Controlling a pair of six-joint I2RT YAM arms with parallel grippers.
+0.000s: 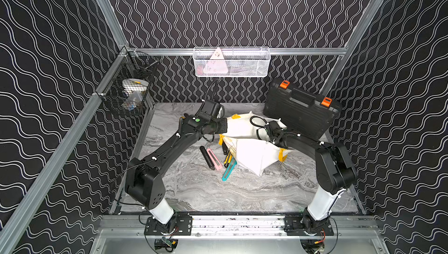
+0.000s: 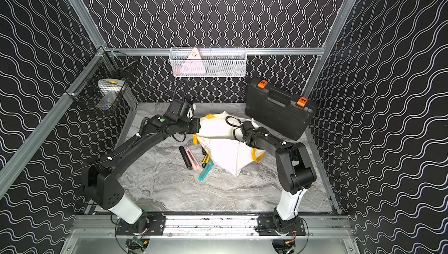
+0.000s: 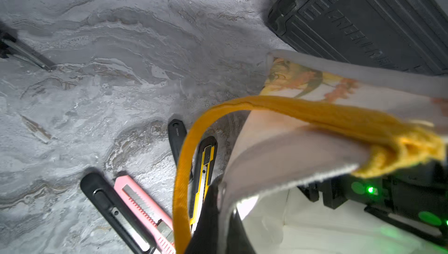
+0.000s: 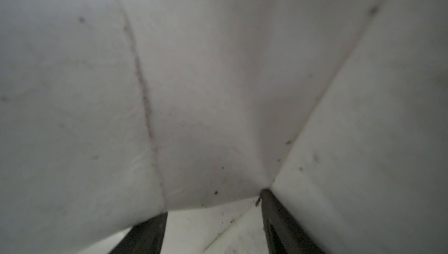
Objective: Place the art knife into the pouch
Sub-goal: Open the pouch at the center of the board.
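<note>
Right wrist view: right gripper (image 4: 214, 203) sat open-jawed, empty, inside the white cloth pouch (image 4: 218, 95). Left gripper (image 3: 224, 199) clamped its rim.

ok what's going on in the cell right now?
The left gripper is shut on the rim of the pouch next to a yellow handle, holding the mouth up. The right gripper is inside the pouch, jaws apart, with only white cloth in view. A black knife, pink knife, yellow-black knife and teal knife lie on the table beside it.
</note>
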